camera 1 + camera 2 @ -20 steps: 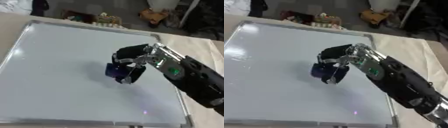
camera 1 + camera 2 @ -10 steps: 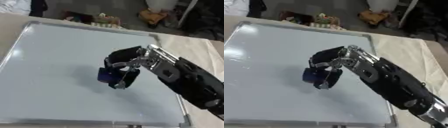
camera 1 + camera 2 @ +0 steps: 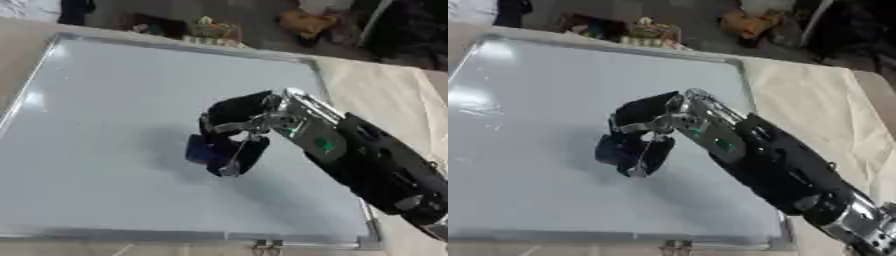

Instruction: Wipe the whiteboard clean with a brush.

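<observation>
Much bare whiteboard around brush.

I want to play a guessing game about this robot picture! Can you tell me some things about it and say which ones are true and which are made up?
1. The robot's right hand is curled round a small dark blue brush. True.
2. The dark blue brush is up against the far rim of the big white whiteboard with the silver frame. False: it is out near the middle of the board.
3. The robot's left hand is pressing on the whiteboard too. False: no left hand shows in either view.
4. The arm comes in from the lower right of the picture. True.
5. Big red scribbles cover the board. False: the surface looks plain white, with no clear marks.
</observation>
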Available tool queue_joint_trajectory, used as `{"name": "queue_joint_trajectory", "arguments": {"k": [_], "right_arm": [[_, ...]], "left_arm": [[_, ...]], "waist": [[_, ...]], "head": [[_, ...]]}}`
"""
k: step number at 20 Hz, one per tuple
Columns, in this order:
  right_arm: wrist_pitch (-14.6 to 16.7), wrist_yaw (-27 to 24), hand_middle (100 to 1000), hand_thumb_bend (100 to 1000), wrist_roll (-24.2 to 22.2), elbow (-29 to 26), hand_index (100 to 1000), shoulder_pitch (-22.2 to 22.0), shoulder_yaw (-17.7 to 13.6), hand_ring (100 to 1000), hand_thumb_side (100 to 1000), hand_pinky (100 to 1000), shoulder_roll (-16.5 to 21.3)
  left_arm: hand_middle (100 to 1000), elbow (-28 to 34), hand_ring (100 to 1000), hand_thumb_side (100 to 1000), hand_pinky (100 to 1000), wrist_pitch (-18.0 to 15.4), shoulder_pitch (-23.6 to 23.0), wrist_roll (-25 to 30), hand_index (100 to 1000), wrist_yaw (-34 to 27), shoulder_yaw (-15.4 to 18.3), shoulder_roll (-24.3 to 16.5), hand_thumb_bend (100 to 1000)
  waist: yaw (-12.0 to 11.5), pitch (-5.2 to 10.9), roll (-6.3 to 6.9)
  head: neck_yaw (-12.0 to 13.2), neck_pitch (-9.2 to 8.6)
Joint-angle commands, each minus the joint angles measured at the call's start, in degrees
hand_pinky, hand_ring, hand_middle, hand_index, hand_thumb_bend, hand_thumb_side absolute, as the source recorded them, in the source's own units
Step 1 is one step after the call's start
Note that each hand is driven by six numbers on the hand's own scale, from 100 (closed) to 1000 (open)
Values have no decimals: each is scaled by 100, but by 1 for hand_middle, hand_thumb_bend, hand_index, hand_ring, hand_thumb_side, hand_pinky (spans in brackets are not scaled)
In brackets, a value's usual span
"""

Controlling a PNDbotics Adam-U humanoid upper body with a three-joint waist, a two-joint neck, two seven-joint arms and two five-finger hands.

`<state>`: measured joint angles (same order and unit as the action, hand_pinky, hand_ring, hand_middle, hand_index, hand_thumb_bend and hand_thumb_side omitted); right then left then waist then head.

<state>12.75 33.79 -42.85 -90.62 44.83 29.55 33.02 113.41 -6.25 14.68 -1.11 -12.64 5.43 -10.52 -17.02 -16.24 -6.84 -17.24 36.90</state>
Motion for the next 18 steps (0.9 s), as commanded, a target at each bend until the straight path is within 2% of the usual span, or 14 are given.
{"name": "queue_joint_trajectory", "arguments": {"k": [1, 4, 6, 9, 12, 16, 18], "right_arm": [[53, 80, 256, 100, -14, 9, 454, 90, 4, 460, 302, 527, -16], [104, 107, 259, 100, -84, 51, 464, 102, 75, 462, 307, 532, -109], [131, 127, 293, 100, -115, 69, 491, 95, 94, 482, 321, 559, -135], [200, 140, 362, 100, -168, 67, 572, 86, 105, 552, 395, 596, -133], [272, 110, 509, 100, -200, 4, 612, 90, 79, 641, 487, 622, -94], [392, 70, 619, 106, -310, -61, 588, 84, 87, 727, 537, 650, -17], [460, 45, 667, 164, -384, -95, 596, 81, 86, 750, 565, 660, 28]], "left_arm": [[420, 68, 481, 949, 440, -19, 37, 28, 614, -17, -10, -27, 100], [420, 68, 481, 949, 440, -27, 36, 35, 614, -18, -14, -21, 100], [420, 67, 481, 949, 440, -32, 32, 36, 614, -17, -13, -20, 100], [420, 63, 481, 950, 440, -36, 28, 39, 613, -14, -14, -18, 100], [420, 59, 481, 951, 440, -36, 26, 43, 614, -12, -14, -19, 100], [421, 55, 482, 951, 440, -35, 22, 44, 613, -10, -13, -23, 100], [421, 55, 482, 951, 440, -34, 22, 46, 613, -10, -14, -25, 100]], "waist": [[-18, 90, 65], [-34, 83, 78], [-40, 79, 84], [-47, 75, 83], [-42, 75, 81], [-39, 78, 76], [-37, 81, 72]], "head": [[-16, 102], [-38, 120], [-36, 116], [-28, 90], [-19, 57], [-16, 17], [-14, 3]]}}
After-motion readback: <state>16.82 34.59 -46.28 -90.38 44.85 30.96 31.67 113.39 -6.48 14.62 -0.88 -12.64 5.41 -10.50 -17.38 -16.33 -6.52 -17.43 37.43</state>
